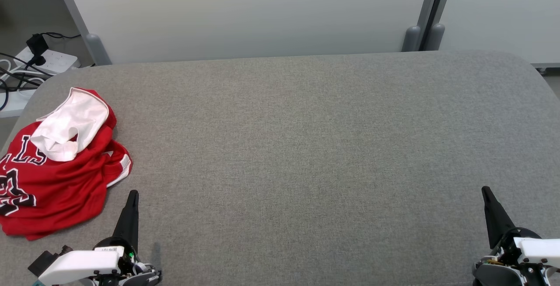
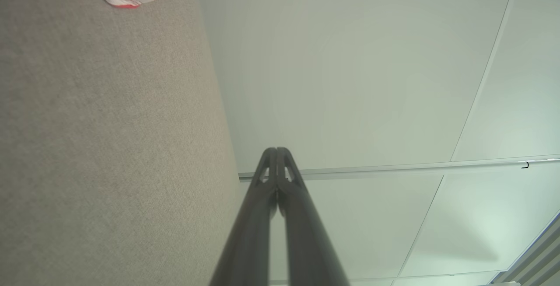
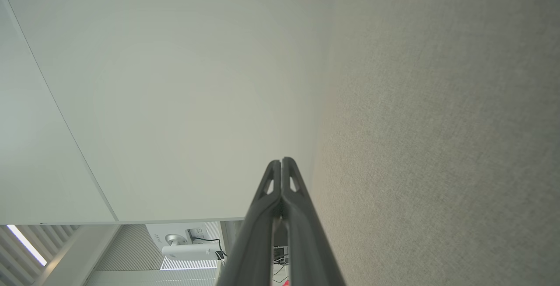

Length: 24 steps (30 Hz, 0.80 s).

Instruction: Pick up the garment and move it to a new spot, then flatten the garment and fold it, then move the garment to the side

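1. The garment (image 1: 65, 176) is a red jersey with black, white-edged lettering. It lies crumpled in a heap at the left side of the grey fabric-covered table (image 1: 306, 146), towards the near edge. At the top of the heap its white inner face is turned outward. The heap's left part runs to the left border of the head view.

2. My left gripper (image 1: 132, 196) sits near the garment's near-right hem, apart from the cloth. Its two dark fingers are pressed together and hold nothing. They point away from me across the table. In the left wrist view the fingers meet at the tips, and a red, white-trimmed corner of the garment shows at the upper left.

3. My right gripper (image 1: 485, 192) sits at the near right of the table, well apart from the garment. Its fingers are likewise closed on themselves. The right wrist view shows them touching at the tips.

4. Pale partition panels (image 1: 245, 10) stand beyond the far edge of the table. A white power strip (image 1: 48, 61) with a black plug and cables lies past the far-left corner.
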Available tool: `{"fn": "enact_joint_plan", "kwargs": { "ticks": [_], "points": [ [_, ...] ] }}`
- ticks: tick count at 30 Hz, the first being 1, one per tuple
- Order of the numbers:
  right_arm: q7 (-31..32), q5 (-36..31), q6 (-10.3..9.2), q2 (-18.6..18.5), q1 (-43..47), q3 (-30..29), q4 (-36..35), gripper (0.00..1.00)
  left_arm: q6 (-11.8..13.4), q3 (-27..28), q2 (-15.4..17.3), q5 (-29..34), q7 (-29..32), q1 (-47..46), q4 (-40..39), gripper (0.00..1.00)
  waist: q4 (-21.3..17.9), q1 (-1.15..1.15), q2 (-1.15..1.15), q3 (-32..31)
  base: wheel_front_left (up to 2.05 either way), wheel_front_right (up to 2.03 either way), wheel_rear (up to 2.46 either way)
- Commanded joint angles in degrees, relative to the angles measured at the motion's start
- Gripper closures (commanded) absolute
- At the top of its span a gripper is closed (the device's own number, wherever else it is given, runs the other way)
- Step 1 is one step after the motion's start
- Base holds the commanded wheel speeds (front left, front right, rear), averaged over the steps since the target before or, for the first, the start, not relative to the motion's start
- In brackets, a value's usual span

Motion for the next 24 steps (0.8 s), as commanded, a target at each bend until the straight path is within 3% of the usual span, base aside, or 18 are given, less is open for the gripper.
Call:
{"fn": "enact_joint_plan", "kwargs": {
  "ticks": [1, 9, 10, 24],
  "points": [
    [0.42, 0.66, 0.26, -0.86, -2.02, 1.28, -1.69, 1.0, -0.43, 1.85, 1.1, -0.23, 0.35, -3.31, -1.6, 1.0, 0.0, 0.0, 0.0, 0.0, 0.0, 0.0, 0.0],
    [0.42, 0.66, 0.26, -0.86, -2.02, 1.28, -1.69, 1.0, -0.43, 1.85, 1.1, -0.23, 0.35, -3.31, -1.6, 1.0, 0.0, 0.0, 0.0, 0.0, 0.0, 0.0, 0.0],
    [0.0, 0.0, 0.0, 0.0, 0.0, 0.0, 0.0, 0.0, 0.0, 0.0, 0.0, 0.0, 0.0, -0.01, 0.0, 0.0, 0.0, 0.0, 0.0, 0.0, 0.0, 0.0, 0.0],
    [-1.12, -1.4, -0.01, 0.16, -0.24, 1.72, 2.87, 0.0, 0.03, -0.54, -0.73, 0.88, -1.05, 0.05, 3.13, 0.0, -0.01, 0.07, 0.0, 0.02, 0.0, 0.0, 0.0]
  ]
}}
